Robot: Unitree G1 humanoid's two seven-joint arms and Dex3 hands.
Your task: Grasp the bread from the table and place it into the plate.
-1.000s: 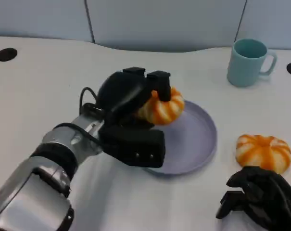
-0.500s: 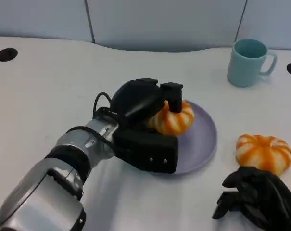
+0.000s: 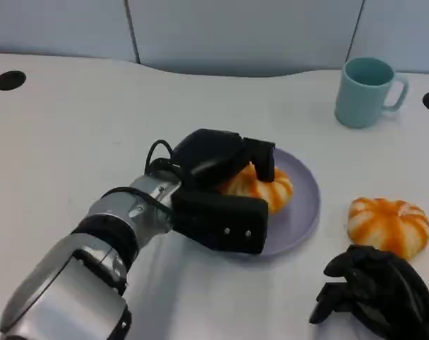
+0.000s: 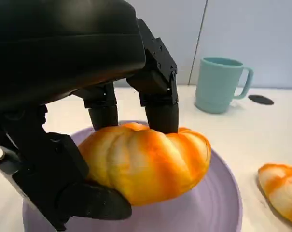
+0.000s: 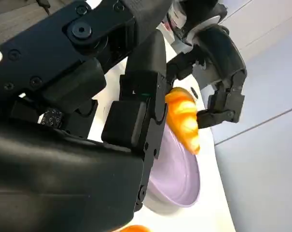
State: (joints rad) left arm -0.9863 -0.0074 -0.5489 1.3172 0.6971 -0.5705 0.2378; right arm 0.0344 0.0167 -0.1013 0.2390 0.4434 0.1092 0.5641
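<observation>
The left hand [image 3: 225,188] grips the bread [image 3: 260,185], fingers curled over its top and the thumb under its near side, as the left wrist view makes plain. The bread sits low over the middle of the plate [image 3: 303,212]; from the wrist view its underside looks close to the plate's surface, but I cannot tell whether it touches yet. So the carrying part of the task seems nearly done: the bread is off the table and above the right place. What is left, by my judgement, is to lower it the last bit if needed, let the fingers go, and draw the hand away without dragging the bread along.

To the right of the plate a second bread [image 3: 388,225] lies on the table [image 3: 72,127], and just near of it the right hand [image 3: 377,294] rests with fingers curled in, holding nothing. A cup [image 3: 366,91] stands far right.
</observation>
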